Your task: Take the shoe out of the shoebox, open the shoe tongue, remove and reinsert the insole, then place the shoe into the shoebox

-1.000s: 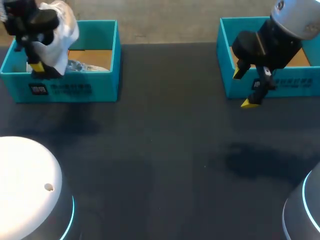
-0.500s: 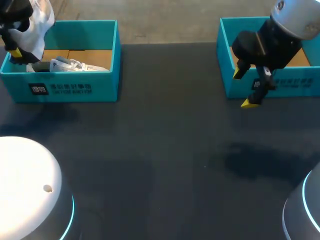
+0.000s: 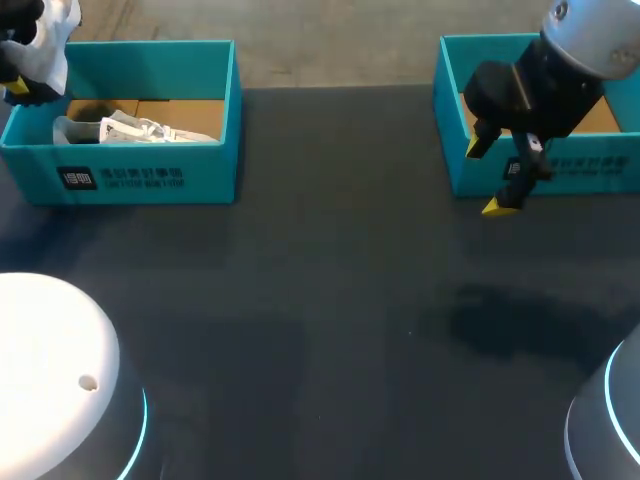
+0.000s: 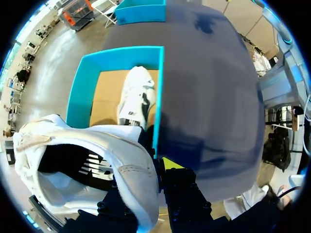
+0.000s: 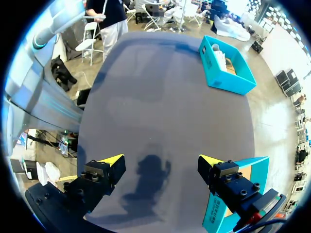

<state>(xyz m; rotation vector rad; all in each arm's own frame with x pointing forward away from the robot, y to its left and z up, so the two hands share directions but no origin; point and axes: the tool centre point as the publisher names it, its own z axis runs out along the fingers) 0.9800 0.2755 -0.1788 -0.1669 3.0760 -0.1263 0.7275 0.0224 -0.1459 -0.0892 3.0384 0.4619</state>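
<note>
Since a second ago the left tool (image 3: 14, 88) is pulling level away toward the far left corner, taking the white shoe (image 3: 52, 38) clear of the left shoebox (image 3: 150, 180). This is leaving the second shoe (image 3: 130, 130) in plain sight on the cardboard floor, where the arm was covering it before.

Nearest, the dark desk (image 3: 330, 300) is lying open across its middle. Beyond it the right tool (image 3: 490, 178) is hanging just in front of the right shoebox (image 3: 560, 165), its yellow tips standing wide apart with nothing between them; it is sitting exactly where it was in both earlier frames.

Farther back, the left wrist view is showing the left tool (image 4: 146, 170) clamped on the heel wall of the white shoe (image 4: 97, 155), one yellow tip outside and the other apparently hidden inside the opening. The left shoebox (image 4: 158, 97) and the second shoe (image 4: 136, 97) are lying ahead of it and below.

The take-out step is nearly finishing, as I judge it. Next the shoe is probably needing to come down onto the open desk between the two arms, so the right tool can be reaching the tongue while the left is steadying the heel.
</note>
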